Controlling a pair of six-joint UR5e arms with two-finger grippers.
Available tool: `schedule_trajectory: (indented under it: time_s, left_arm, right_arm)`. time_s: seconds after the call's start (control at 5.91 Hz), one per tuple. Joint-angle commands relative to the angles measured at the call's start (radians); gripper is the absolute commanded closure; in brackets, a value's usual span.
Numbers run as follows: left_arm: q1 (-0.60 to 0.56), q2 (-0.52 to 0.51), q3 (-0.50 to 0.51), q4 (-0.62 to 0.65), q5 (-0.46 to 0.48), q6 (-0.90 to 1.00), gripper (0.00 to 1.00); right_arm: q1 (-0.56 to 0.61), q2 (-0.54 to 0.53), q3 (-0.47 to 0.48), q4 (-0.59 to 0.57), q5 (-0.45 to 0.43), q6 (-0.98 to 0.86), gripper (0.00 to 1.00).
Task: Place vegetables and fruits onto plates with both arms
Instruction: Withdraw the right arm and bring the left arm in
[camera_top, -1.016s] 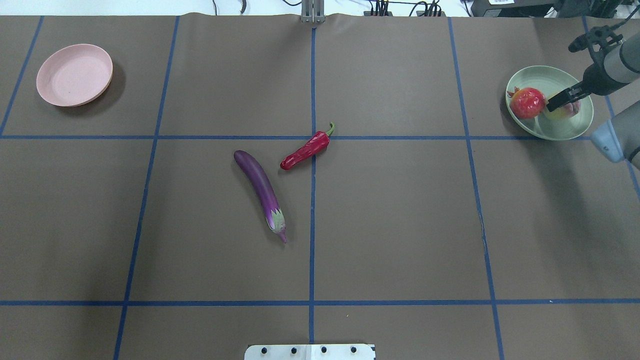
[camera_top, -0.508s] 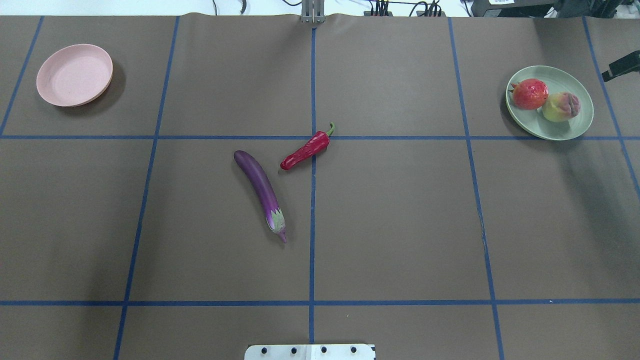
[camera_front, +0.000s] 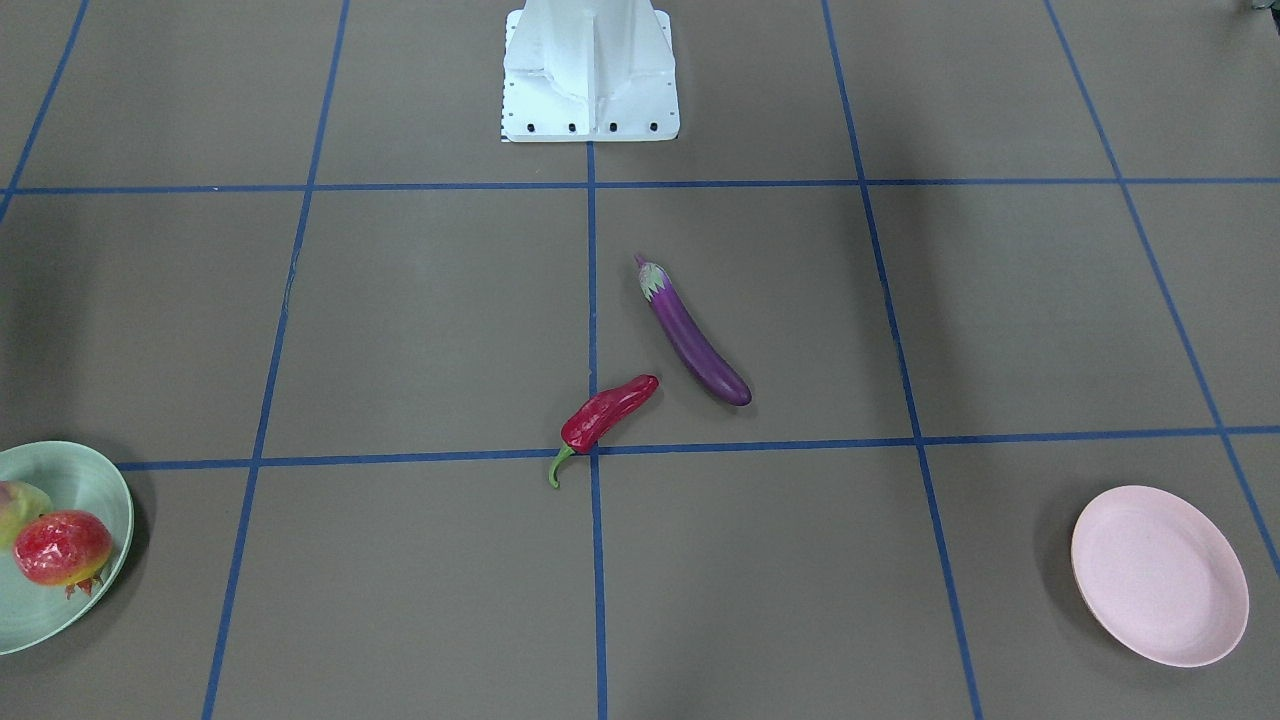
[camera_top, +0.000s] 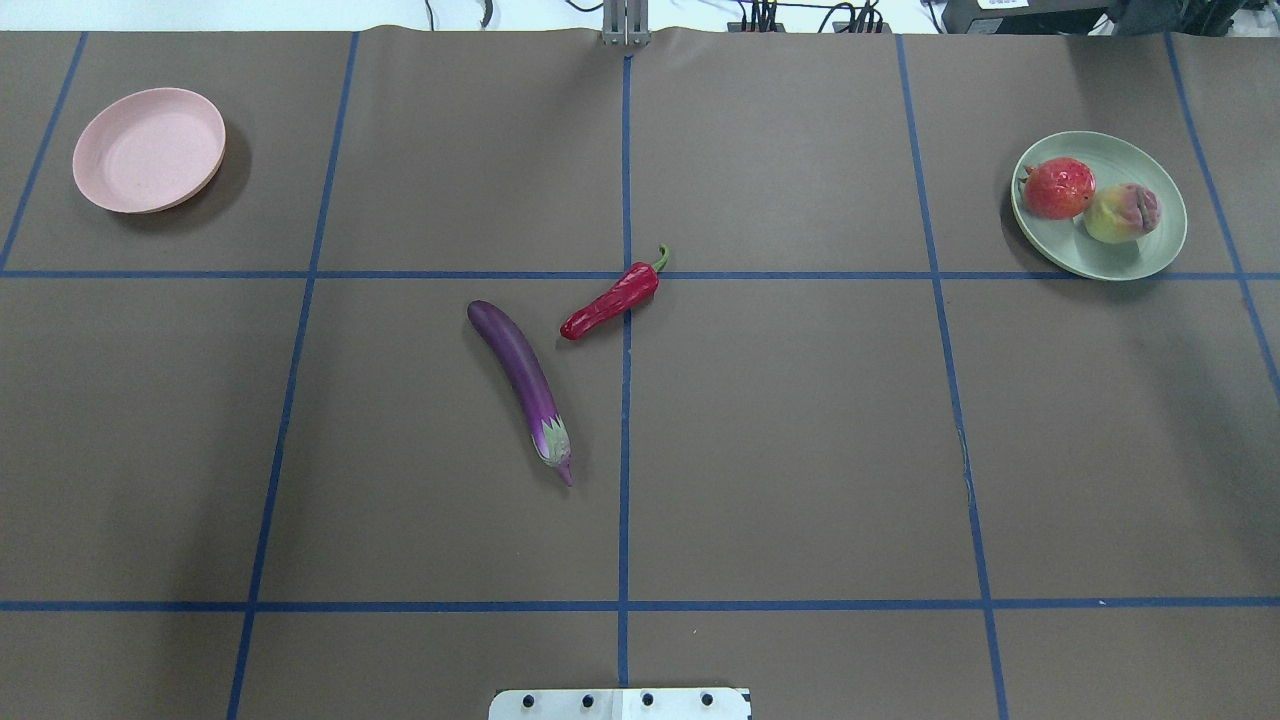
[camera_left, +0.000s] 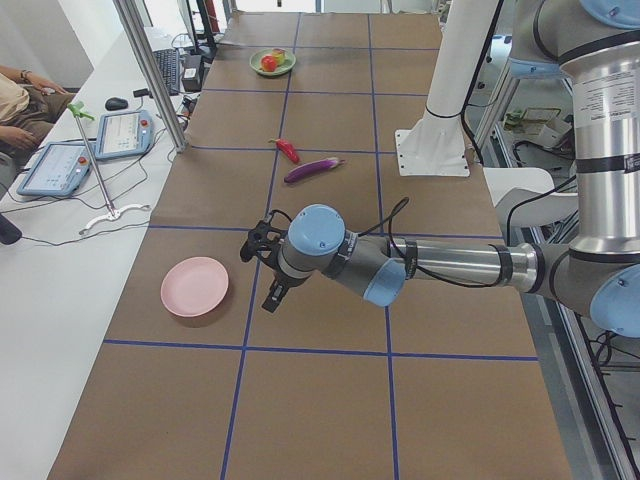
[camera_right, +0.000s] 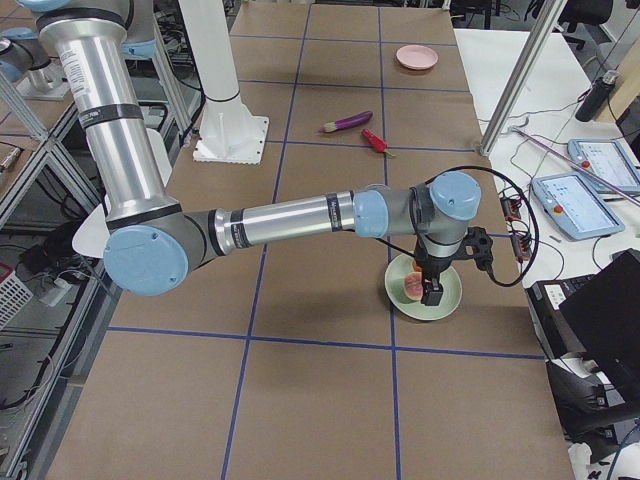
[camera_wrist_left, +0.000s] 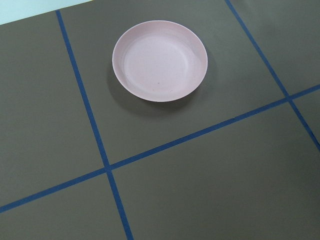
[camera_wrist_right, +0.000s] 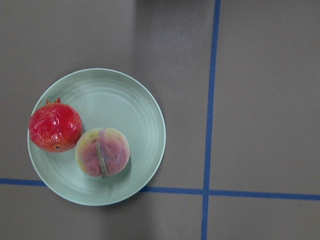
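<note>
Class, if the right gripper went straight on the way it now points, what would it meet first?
Probably the round pale green plate, or the pale yellow-green peach on it. The right gripper hangs above them, pointing down; depth is unclear.

The left arm (camera_left: 450, 263) stretches out long and flat, with the left pincer (camera_left: 273, 297) pointing down. The right arm (camera_right: 290, 217) stretches out the same way, right pincer (camera_right: 432, 291) pointing down. Open or closed? I cannot tell.
</note>
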Motion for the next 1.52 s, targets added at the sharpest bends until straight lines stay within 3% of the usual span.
schedule_trajectory:
  time_s: [0.0,0.17,0.51,0.68,1.02,1.35]
  left_arm:
    - [0.000,-0.001,-0.006,-0.131,-0.027,-0.080,0.00]
    - [0.052,-0.014,-0.008,-0.154,-0.049,-0.244,0.00]
    - [0.137,-0.048,-0.022,-0.183,-0.139,-0.275,0.00]
    - [0.201,-0.171,-0.031,-0.201,-0.147,-0.313,0.00]
    - [0.393,-0.330,-0.042,-0.234,-0.016,-0.640,0.00]
    - [0.648,-0.476,-0.023,-0.225,0.228,-0.834,0.00]
  right_arm:
    - [0.007,-0.203,0.107,0.051,-0.020,0.007,0.00]
    - [0.007,-0.241,0.135,0.108,-0.021,0.011,0.00]
    - [0.007,-0.249,0.133,0.113,-0.018,0.010,0.00]
    - [0.007,-0.253,0.135,0.113,-0.013,0.004,0.00]
    - [0.007,-0.250,0.135,0.113,-0.013,0.001,0.00]
    - [0.003,-0.250,0.132,0.110,-0.021,-0.001,0.00]
